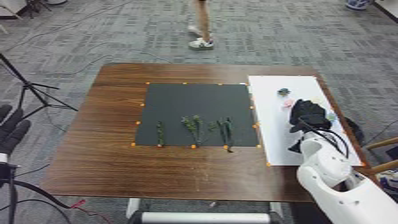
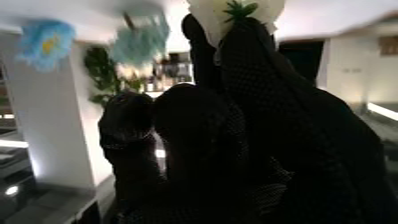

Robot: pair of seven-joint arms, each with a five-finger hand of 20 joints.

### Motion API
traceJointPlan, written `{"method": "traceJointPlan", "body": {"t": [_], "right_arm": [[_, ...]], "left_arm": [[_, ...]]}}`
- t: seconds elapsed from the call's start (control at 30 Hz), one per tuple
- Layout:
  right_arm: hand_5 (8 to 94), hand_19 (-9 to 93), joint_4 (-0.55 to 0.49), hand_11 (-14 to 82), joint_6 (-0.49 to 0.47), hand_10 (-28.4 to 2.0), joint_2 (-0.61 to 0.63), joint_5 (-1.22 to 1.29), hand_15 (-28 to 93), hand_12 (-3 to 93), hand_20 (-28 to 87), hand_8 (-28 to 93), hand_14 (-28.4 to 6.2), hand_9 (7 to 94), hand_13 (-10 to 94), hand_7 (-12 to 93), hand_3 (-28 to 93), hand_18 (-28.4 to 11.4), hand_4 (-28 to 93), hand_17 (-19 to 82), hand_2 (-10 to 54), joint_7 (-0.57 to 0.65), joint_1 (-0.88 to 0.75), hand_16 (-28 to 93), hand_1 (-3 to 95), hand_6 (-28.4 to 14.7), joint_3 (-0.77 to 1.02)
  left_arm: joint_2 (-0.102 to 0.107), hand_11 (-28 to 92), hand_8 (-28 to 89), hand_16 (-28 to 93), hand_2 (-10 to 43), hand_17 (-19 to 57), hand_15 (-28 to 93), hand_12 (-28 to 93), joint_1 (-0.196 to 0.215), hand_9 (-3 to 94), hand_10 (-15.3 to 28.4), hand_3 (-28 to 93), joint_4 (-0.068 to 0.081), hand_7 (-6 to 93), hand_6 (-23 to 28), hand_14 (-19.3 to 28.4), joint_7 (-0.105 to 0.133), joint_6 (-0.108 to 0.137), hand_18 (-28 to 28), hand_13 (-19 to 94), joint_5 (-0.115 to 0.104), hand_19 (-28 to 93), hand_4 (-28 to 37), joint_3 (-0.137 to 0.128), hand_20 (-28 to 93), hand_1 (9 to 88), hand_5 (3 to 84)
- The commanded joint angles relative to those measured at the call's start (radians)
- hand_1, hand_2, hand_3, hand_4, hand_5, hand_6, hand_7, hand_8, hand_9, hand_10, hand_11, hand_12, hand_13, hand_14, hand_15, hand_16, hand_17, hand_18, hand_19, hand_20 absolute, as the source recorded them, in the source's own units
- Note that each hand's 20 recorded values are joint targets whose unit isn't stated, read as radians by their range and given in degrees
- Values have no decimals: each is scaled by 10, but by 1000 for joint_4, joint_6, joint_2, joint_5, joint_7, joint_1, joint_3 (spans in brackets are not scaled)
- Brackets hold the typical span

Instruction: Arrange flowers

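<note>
Over the white board (image 1: 280, 135), my right hand (image 1: 306, 112) is beside several small flowers. A dark bluish flower (image 1: 283, 92) and a pink flower (image 1: 288, 103) lie beyond and left of it. In the right wrist view, a cream flower (image 2: 213, 15) with a green base is pinched at the fingertips of my right hand (image 2: 266, 100); a blue flower (image 2: 49, 45) and a pale teal flower (image 2: 140, 42) are nearby. On the black mat (image 1: 197, 100) are green stems (image 1: 193, 127). My left hand (image 1: 12, 131) stays off the table's left side, fingers relaxed.
Small orange markers (image 1: 138, 122) line the black mat's edges on the brown table (image 1: 98, 135). A black tripod (image 1: 31, 85) stands on the floor to the left, and a chair (image 1: 384, 165) is near the table's right side.
</note>
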Motion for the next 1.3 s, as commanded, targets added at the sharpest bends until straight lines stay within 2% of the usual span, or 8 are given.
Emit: {"method": "traceJointPlan", "body": {"t": [0.03, 0.33, 0.47, 0.73, 0.9, 1.03, 1.27, 1.3], "right_arm": [[770, 895, -134, 100, 83, -74, 24, -19, 680, 426, 424, 92, -49, 894, 798, 285, 720, -235, -283, 420, -95, -81, -10, 346, 647, 5, -4], [772, 896, -155, 99, 121, -70, -41, 101, 680, 431, 425, 97, -46, 894, 797, 279, 723, -233, -283, 421, -95, -228, 168, 354, 645, 5, -176], [772, 896, -128, 98, 96, -69, -101, 157, 680, 431, 425, 96, -46, 894, 797, 279, 725, -232, -283, 421, -95, -299, 256, 356, 643, 6, -261], [772, 896, -48, 99, 54, -68, -235, 185, 679, 431, 426, 95, -45, 895, 799, 282, 728, -231, -283, 423, -95, -399, 406, 359, 640, 7, -435], [772, 896, 8, 98, 6, -66, -285, 195, 678, 430, 427, 91, -44, 895, 799, 283, 728, -231, -283, 422, -95, -501, 465, 360, 639, 7, -530], [768, 895, 52, 98, 6, -65, -327, 169, 679, 430, 427, 91, -45, 895, 798, 286, 726, -227, -283, 421, -95, -518, 474, 361, 639, 9, -579], [764, 891, 126, 97, -7, -63, -409, 161, 679, 427, 428, 83, -44, 892, 797, 294, 720, -225, -283, 420, -95, -527, 479, 362, 639, 11, -623], [764, 890, 125, 96, -3, -62, -406, 158, 679, 426, 428, 82, -44, 892, 797, 294, 719, -225, -283, 420, -95, -516, 486, 362, 639, 11, -643]], "left_arm": [[-18, 126, -67, -33, 194, -42, 250, 124, 21, 299, 133, 676, -8, 91, 77, 132, 19, -7, 103, 209, -17, 225, -283, -20, 114, 215, 353], [-20, 122, -67, -34, 223, -41, 244, 123, 13, 301, 134, 599, -5, 87, 77, 131, 24, -7, 104, 211, -23, 223, -283, -13, 114, 213, 354], [-17, 121, -67, -34, 230, -41, 233, 121, 24, 304, 134, 554, -1, 85, 77, 129, 41, -5, 104, 214, -36, 221, -283, -16, 114, 233, 355], [-23, 119, -66, -31, 235, -41, 229, 119, 24, 309, 133, 537, 1, 84, 76, 127, 35, 2, 104, 217, -31, 221, -283, -14, 115, 234, 356], [-21, 119, -66, -29, 236, -41, 230, 120, 0, 309, 133, 540, 18, 84, 76, 128, 14, 13, 103, 217, -11, 221, -283, 9, 115, 232, 357], [-17, 118, -67, -32, 236, -41, 225, 119, -46, 310, 134, 534, 38, 84, 76, 125, -7, 21, 104, 220, -4, 220, -283, 44, 114, 237, 357], [-1, 118, -66, -31, 236, -41, 223, 118, -91, 310, 135, 537, 60, 83, 77, 123, -34, 29, 104, 221, 16, 220, -283, 66, 115, 234, 357], [-1, 118, -66, -31, 236, -41, 223, 118, -84, 310, 135, 540, 55, 83, 77, 123, -29, 24, 104, 221, 15, 220, -283, 68, 115, 232, 357]]}}
